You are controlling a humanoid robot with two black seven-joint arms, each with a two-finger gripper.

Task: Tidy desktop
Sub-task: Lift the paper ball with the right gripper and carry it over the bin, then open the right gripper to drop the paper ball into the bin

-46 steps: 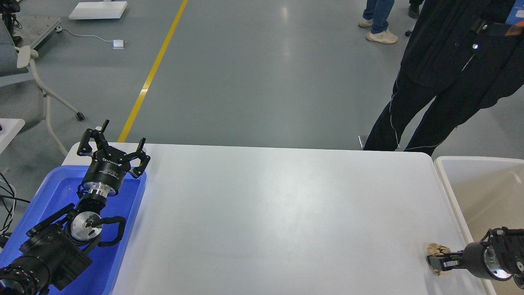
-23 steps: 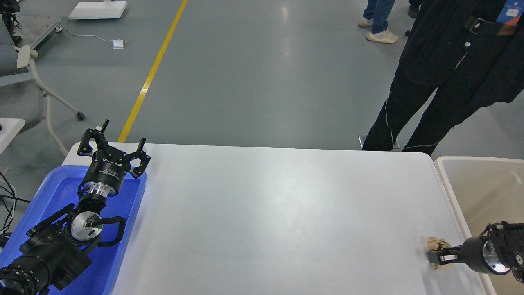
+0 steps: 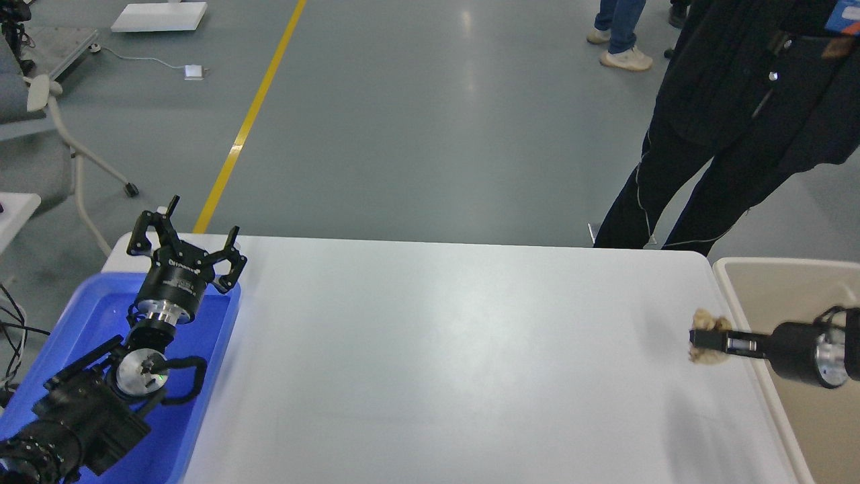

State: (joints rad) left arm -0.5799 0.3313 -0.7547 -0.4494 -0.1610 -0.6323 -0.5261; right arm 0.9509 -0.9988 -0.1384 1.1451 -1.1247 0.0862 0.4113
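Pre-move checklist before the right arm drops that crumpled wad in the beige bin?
1. Right hand shut on the crumpled wad: ok.
2. Wad lifted off the desktop: ok, a faint shadow lies below it.
3. Wad over the beige bin: not ok, it sits left of the rim.
4. Bin interior free to receive: cannot tell, partly hidden by the arm.
5. Left hand open, parked over the blue tray, out of the path: ok.

The beige bin (image 3: 752, 282) is cut off at right; right claw (image 3: 699, 338) hides part of the crumpled wad (image 3: 707, 321)
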